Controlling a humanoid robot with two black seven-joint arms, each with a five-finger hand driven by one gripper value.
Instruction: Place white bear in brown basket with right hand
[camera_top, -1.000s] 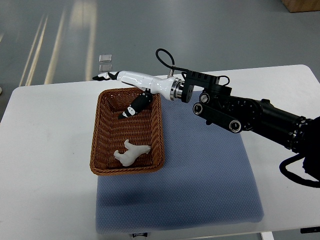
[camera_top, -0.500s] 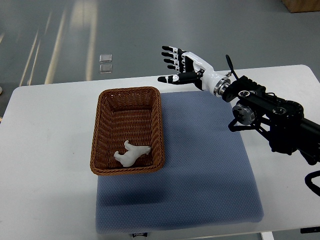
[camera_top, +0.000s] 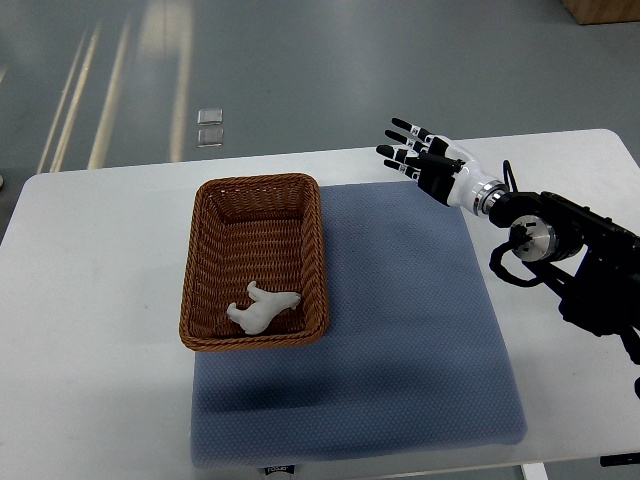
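The white bear (camera_top: 260, 308) lies on its side inside the brown wicker basket (camera_top: 200, 262), near the basket's front end. My right hand (camera_top: 422, 160) is open and empty, fingers spread, held above the far right part of the blue mat, well to the right of the basket. Its black arm (camera_top: 565, 250) comes in from the right edge. The left arm is out of view.
The basket stands on the left edge of a blue mat (camera_top: 400, 340) on a white table (camera_top: 90, 330). The table's far edge runs just behind the basket and the hand. Grey floor lies beyond.
My right hand has drawn back from over the basket's far end to the right, to above the mat's far right. The bear lies still in the basket.
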